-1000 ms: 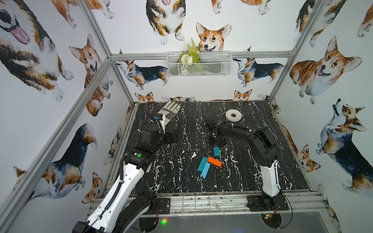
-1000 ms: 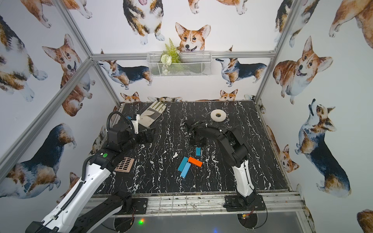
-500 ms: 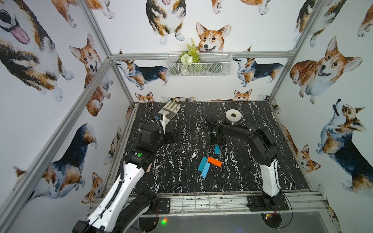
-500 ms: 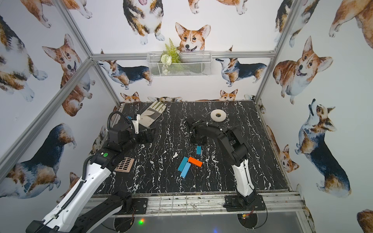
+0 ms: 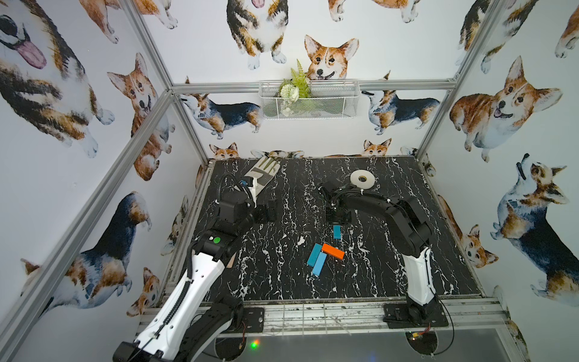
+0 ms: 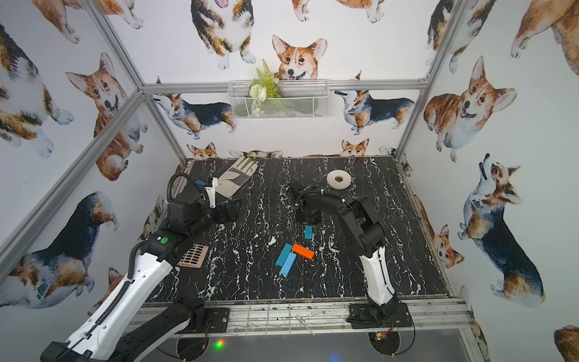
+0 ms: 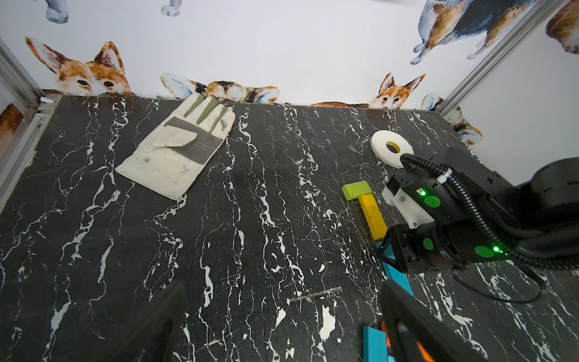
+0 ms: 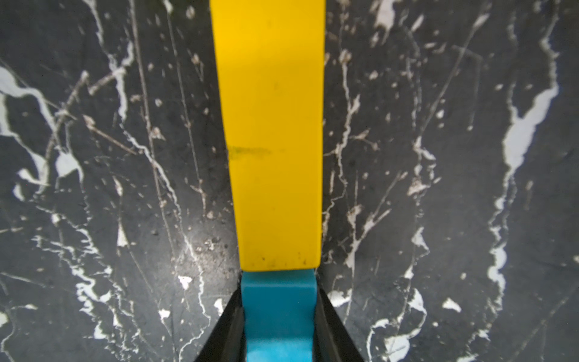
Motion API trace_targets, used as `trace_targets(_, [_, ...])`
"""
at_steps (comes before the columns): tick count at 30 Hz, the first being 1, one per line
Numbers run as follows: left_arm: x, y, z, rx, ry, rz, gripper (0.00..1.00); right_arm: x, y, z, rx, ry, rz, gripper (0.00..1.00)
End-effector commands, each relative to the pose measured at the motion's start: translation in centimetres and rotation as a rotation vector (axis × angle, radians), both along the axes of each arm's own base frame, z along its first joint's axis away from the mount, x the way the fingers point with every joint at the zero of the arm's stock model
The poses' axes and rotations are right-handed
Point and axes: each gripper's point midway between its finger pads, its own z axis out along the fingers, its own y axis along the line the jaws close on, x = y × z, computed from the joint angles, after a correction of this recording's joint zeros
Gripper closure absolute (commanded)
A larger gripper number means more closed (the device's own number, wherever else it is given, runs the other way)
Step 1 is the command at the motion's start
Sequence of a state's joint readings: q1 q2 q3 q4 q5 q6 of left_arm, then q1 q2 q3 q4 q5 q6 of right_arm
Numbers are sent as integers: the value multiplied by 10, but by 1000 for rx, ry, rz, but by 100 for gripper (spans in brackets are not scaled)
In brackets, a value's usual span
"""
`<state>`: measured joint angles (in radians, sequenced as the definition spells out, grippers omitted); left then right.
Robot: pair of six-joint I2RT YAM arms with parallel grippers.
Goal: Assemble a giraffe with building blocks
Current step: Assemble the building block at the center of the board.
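- Nearest, just below the middle of the frame in both top views, a loose blue block and a second blue block lay side by side on the black marbled worktop. They touched and slanted the same way.
- An orange block lay just right of them, its left end against their upper ends.
- Just above, apart from that cluster, a third blue block pointed straight up the frame.
- The right tool pinched that block's upper end, jaws pressed onto its two long sides.
- In the right wrist view the gripped end met the end of a yellow block, and the two ran in one line.
- In the left wrist view a shorter lime green block lay across the yellow one's far end, touching it. The right arm hid both in the top views.
- Left of centre, the left tool had its jaws spread wide and held nothing.
- Farthest back, a white tape roll lay at the worktop's upper right and a white glove at its upper left, by the back wall.
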<state>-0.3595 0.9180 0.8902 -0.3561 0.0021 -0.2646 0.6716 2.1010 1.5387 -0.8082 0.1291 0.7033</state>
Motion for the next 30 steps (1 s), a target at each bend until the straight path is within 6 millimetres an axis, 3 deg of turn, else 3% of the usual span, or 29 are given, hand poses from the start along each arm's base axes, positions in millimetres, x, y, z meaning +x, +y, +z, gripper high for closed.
trace_targets(1, [3,-2,7,-21,-24,-2,0,7,-6,-6,-34,-20,-8,71])
trace_targets(15, [3,-2,7,-22,-24,-3,0,11,-8,-5,-46,-23,0,70])
trace_targets(25, [3,-2,7,-21,-24,-2,0,8,-5,-1,-8,-31,33,22])
trace_targets(30, [2,-1,9,-20,-28,-1,0,-1,-3,23,-10,-80,89,19])
